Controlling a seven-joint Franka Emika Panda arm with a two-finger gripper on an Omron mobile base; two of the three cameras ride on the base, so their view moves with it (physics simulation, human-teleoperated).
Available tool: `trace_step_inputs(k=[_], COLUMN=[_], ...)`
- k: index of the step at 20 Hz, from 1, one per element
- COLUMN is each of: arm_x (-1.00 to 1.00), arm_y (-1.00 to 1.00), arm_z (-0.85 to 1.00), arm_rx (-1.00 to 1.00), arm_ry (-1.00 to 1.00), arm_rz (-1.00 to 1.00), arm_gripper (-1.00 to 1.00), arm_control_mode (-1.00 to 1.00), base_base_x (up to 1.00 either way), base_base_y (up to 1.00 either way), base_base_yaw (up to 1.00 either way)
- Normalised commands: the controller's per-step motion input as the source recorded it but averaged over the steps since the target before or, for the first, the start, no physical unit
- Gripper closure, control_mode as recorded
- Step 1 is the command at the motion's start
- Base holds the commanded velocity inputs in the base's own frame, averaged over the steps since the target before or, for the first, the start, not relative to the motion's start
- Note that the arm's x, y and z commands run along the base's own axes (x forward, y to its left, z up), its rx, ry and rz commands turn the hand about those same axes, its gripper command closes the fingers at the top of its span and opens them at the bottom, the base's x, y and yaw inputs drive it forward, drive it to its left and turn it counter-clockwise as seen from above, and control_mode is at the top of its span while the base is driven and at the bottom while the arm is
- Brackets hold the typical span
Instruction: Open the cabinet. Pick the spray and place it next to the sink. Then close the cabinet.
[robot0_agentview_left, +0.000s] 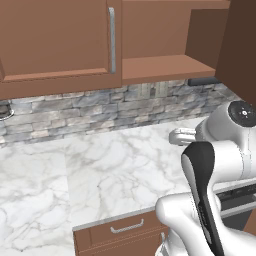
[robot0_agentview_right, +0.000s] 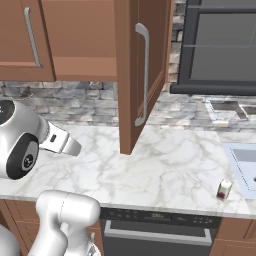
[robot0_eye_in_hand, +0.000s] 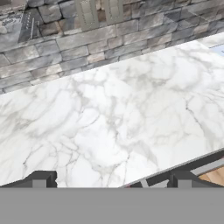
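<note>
White arm fills the near corner of the left base view, bent low over the marble counter. Gripper points down at bare counter well left of the sink; its two dark fingertips stand wide apart with nothing between them, only marble ahead and the stone backsplash past it. A small object, likely the spray, sits on the counter just beside the sink's near-left corner, off the basin. It is too small to read its label, and it looks slightly tilted, though I can't be sure. Cabinet hangs up and left of the sink, with a bare wooden shelf showing inside. Its open door swings out toward the camera, and the long silver handle faces the sink side. The neighbouring closed door, farther left from the sink, is flush, with its bar handle upright. Drawer front with a short horizontal handle sits under the counter edge, far left of the sink. Dark dishwasher panel is below the counter, just left of the sink. Dark framed appliance is mounted on the wall above the sink.
</note>
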Motion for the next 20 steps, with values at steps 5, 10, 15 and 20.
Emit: trace_step_inputs(k=[5, 10, 15, 20], arm_x=[-0.46, -0.30, -0.07, 0.04], arm_y=[0.00, 0.00, -0.12, -0.08], arm_z=[0.00, 0.05, 0.24, 0.03], arm_rx=[0.00, 0.00, 0.00, -0.10], arm_ry=[-0.12, -0.05, 0.00, -0.14], arm_rz=[0.00, 0.00, 0.00, -0.01], arm_gripper=[-1.00, -1.00, -1.00, -1.00], arm_control_mode=[-1.00, -1.00, -1.00, -1.00], base_base_x=[0.00, 0.00, 0.00, 0.00], base_base_y=[0.00, 0.00, 0.00, 0.00], base_base_yaw=[0.00, 0.00, 0.00, 0.00])
